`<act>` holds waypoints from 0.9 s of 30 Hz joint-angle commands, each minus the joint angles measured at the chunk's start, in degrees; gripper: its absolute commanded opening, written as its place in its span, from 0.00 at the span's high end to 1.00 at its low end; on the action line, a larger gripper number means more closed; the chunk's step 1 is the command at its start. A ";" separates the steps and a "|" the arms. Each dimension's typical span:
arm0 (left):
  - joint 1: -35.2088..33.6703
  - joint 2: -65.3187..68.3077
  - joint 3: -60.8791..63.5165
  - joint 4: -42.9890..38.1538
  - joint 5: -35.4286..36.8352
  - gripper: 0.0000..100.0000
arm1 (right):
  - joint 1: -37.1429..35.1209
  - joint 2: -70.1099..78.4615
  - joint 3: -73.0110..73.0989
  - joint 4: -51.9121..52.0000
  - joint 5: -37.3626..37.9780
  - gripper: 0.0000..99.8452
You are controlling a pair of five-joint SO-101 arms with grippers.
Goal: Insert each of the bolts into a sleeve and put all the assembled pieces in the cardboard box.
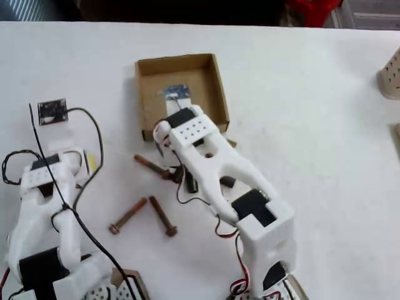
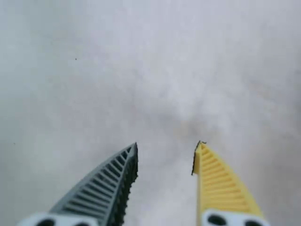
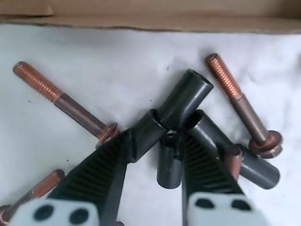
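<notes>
The cardboard box [image 1: 220, 94] stands open at the table's middle back; its edge [image 3: 141, 21] runs along the right wrist view. Three copper bolts [image 1: 150, 165] [image 1: 128, 215] [image 1: 162, 216] lie in front of it. My right gripper [image 3: 157, 141] is open, low over a cluster of black sleeves [image 3: 183, 101]; a short sleeve [image 3: 169, 162] lies between its fingers. Bolts [image 3: 63, 101] [image 3: 242, 108] lie on either side of the cluster. Another sleeve [image 3: 256, 169] has a bolt end at its mouth. My left gripper [image 2: 165, 146] is open over bare white table, at the left [image 1: 87, 165].
A small blue and white part of my right wrist camera is over the box. A black circuit board [image 1: 52, 111] with a cable sits at the left back. A beige pegged object [image 1: 390, 75] stands at the right edge. A cardboard scrap [image 1: 132, 282] lies by the box's front right corner.
</notes>
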 commanded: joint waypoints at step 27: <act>0.40 -2.33 -0.35 -1.23 -0.35 0.78 | -12.09 4.62 -2.02 -0.13 13.19 0.94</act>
